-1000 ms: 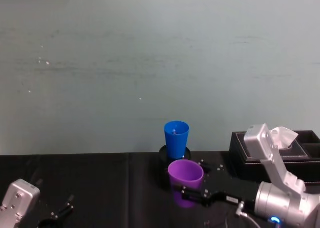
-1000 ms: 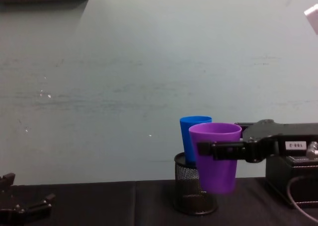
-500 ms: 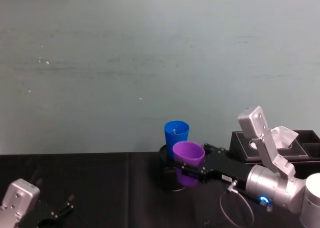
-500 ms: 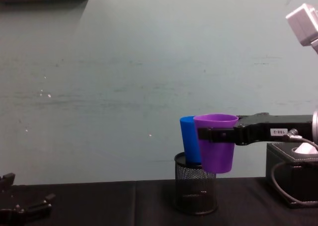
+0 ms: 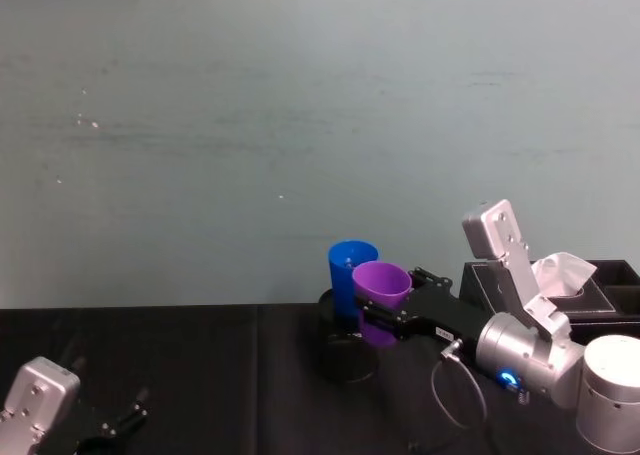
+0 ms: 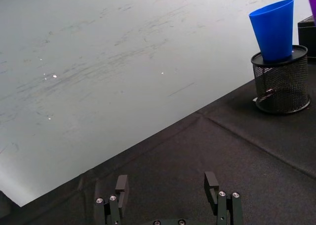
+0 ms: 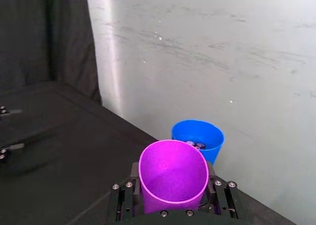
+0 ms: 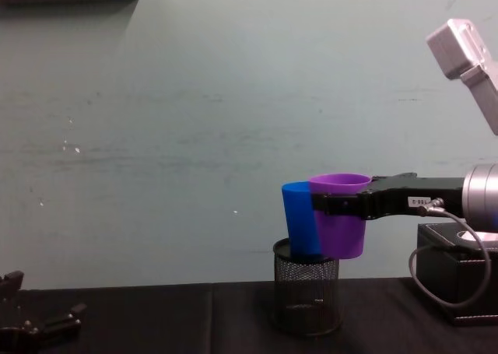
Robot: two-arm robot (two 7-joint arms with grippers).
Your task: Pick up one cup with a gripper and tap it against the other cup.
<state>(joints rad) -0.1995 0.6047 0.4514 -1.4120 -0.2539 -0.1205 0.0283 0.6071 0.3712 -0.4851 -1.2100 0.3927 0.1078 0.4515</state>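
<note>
The purple cup [image 5: 381,283] hangs in the air, held upright by my right gripper [image 5: 386,317], which is shut on its sides. The gripper's labelled black fingers [image 8: 405,201] reach in from the right. The blue cup [image 5: 346,269] stands slightly tilted in a black mesh pen holder [image 8: 306,299]. In the chest view the purple cup [image 8: 339,220] overlaps the right side of the blue cup [image 8: 297,223]; I cannot tell whether they touch. In the right wrist view the blue cup [image 7: 198,138] sits just beyond the purple cup [image 7: 173,176]. My left gripper [image 6: 168,191] rests open, low at the near left.
A black tissue box [image 5: 604,297] with white tissue stands on the black tablecloth to the right of the pen holder [image 5: 345,360]. A grey cable [image 8: 424,270] loops under the right arm. A pale wall stands close behind the cups.
My right gripper has carried the purple cup up and farther from me, from in front of the pen holder to right beside the blue cup. The left gripper has stayed still.
</note>
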